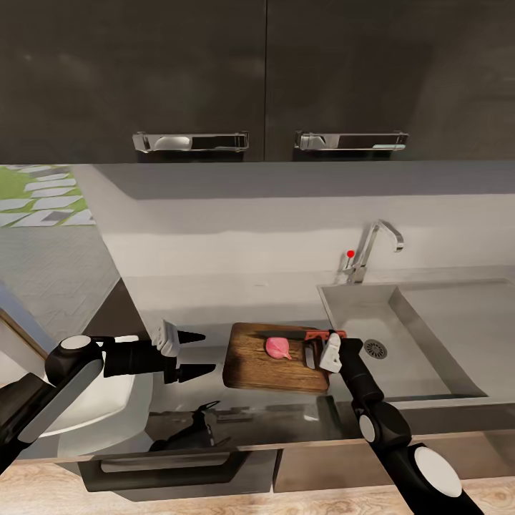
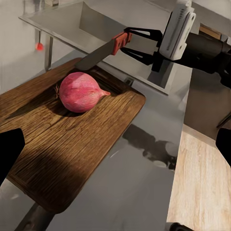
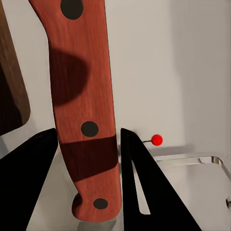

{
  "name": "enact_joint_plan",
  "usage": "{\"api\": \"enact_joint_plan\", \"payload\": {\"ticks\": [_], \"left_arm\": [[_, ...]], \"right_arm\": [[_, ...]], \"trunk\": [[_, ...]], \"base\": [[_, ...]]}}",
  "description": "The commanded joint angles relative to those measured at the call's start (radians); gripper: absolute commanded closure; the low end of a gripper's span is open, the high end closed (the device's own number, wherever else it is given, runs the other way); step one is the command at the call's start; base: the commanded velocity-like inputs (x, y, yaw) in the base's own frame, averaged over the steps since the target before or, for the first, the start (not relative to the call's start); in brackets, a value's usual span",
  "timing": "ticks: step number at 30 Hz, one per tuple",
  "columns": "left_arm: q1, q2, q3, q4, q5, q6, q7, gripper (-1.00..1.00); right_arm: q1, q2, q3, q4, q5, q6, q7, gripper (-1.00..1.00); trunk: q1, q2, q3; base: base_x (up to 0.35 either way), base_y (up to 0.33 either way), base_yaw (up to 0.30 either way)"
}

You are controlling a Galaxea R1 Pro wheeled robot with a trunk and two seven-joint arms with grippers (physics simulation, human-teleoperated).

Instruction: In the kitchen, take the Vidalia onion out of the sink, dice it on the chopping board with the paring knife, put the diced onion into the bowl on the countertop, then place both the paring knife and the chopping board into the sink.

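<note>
While the left gripper [image 1: 204, 353] waits open just beside the chopping board [image 1: 275, 357], one Vidalia onion [image 1: 278, 347] sits on it. Behind the onion, the right gripper [image 1: 312, 345] squeezes one paring knife [image 1: 297, 334], lying sideways, blade pointing away from the sink [image 1: 400, 322].
</note>
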Motion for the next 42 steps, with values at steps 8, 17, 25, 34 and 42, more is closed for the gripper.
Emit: {"api": "enact_joint_plan", "payload": {"ticks": [8, 17, 25, 34, 42], "left_arm": [[-0.001, 0.001, -0.002, 0.0, 0.009, 0.008, 0.002, -1.0], [-0.001, 0.001, -0.002, 0.0, 0.009, 0.008, 0.002, -1.0], [-0.001, 0.0, -0.002, 0.0, 0.009, 0.008, 0.002, -1.0], [-0.001, 0.001, -0.002, 0.0, 0.009, 0.008, 0.002, -1.0], [-0.001, 0.001, -0.003, 0.001, 0.009, 0.008, 0.002, -1.0]], "right_arm": [[-0.001, -0.002, 0.004, 0.0, 0.011, 0.01, -0.006, 1.0], [-0.001, -0.002, 0.003, 0.0, 0.011, 0.01, -0.006, 1.0], [-0.001, -0.002, 0.002, 0.0, 0.011, 0.011, -0.007, 1.0], [-0.001, -0.002, 0.002, 0.0, 0.011, 0.011, -0.007, 1.0], [-0.001, -0.002, 0.002, 0.0, 0.011, 0.01, -0.007, 1.0]], "trunk": [[0.001, -0.002, -0.002], [0.001, -0.002, -0.002], [0.001, -0.002, -0.002], [0.001, -0.002, -0.002], [0.001, -0.002, -0.002]], "base": [[0.0, 0.0, 0.0], [0.0, 0.0, 0.0], [0.0, 0.0, 0.0], [0.0, 0.0, 0.0], [0.0, 0.0, 0.0]]}}
